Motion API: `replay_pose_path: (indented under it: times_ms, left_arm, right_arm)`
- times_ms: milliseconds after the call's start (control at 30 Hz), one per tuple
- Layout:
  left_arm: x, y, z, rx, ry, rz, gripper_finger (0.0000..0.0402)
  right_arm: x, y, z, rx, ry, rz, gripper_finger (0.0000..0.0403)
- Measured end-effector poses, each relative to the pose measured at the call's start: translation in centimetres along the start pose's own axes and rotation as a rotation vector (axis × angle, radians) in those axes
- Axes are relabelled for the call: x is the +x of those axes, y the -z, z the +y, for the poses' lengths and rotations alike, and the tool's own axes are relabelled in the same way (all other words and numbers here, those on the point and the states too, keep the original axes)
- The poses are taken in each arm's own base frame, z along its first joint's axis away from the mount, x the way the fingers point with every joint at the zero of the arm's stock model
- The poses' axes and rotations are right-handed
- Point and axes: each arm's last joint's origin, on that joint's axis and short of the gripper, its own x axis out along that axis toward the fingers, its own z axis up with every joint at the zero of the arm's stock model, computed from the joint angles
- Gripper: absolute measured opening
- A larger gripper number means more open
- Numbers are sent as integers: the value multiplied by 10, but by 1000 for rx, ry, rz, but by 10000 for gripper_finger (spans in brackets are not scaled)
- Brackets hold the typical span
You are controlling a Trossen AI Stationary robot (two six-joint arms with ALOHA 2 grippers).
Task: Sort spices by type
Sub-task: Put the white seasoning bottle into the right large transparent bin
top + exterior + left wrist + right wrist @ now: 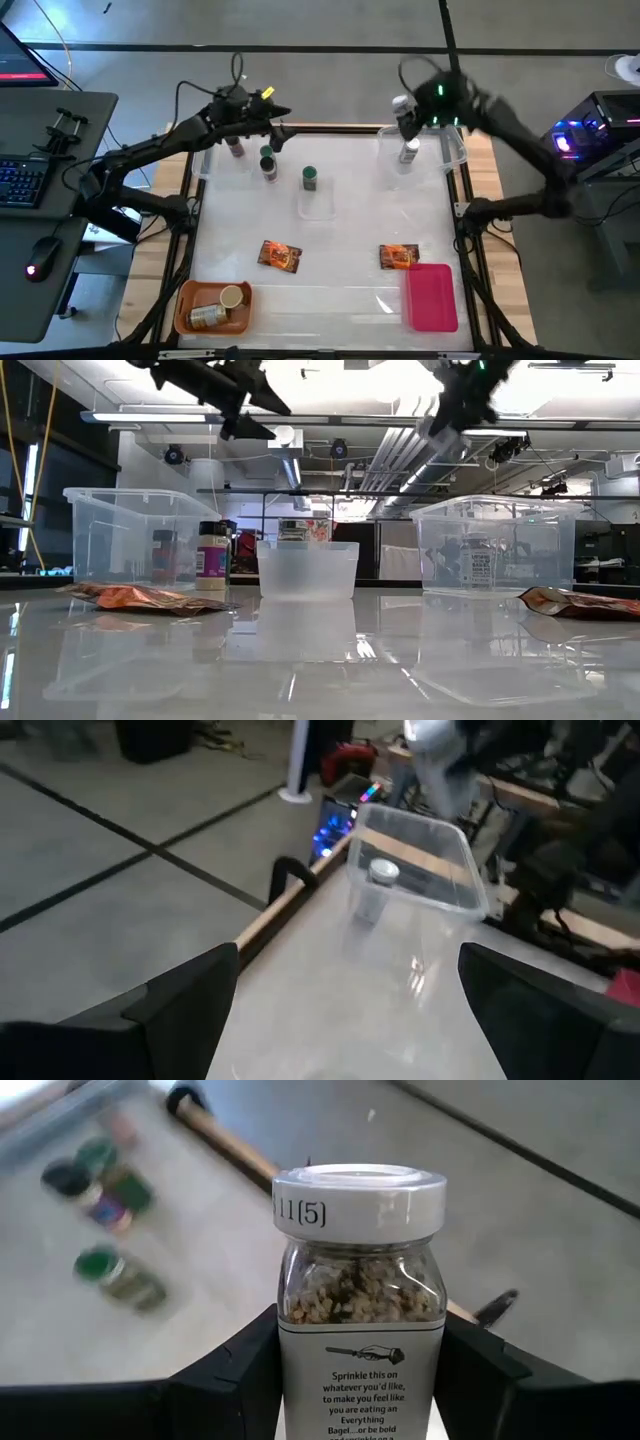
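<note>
Two packets (279, 256) (398, 256) mid-table, trays (210, 306) (432, 296) at near corners, tubs (420, 152) behind.

Left tool (277, 122) spread wide; right tool (405, 122) clamped, both raised.

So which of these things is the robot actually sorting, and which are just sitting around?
Part of the job:
white-lid jar held in the right gripper
white-lid jar in the right tub
green-lid jars
foil packets
jars in the orange tray

Just there:
tubs
orange tray
pink tray
keyboard
mouse
</note>
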Motion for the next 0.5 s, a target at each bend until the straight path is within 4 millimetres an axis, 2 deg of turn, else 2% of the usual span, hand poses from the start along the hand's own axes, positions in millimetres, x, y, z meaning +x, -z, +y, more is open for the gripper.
replay_pose_path:
  times_ms: [100, 233, 400, 500]
  left_arm:
    - [-9, -5, -1, 3, -24, -37, 365]
    - [-15, -12, -3, 11, -30, -99, 365]
    - [-15, -13, -2, -29, -47, -115, 365]
    - [-15, -13, -2, -49, -59, -117, 365]
  right_arm:
    - [18, 39, -2, 147, 53, -155, 193]
    - [45, 77, -4, 281, 215, -309, 193]
    - [75, 110, 1, 377, 369, -356, 193]
    - [82, 118, 7, 373, 365, -329, 193]
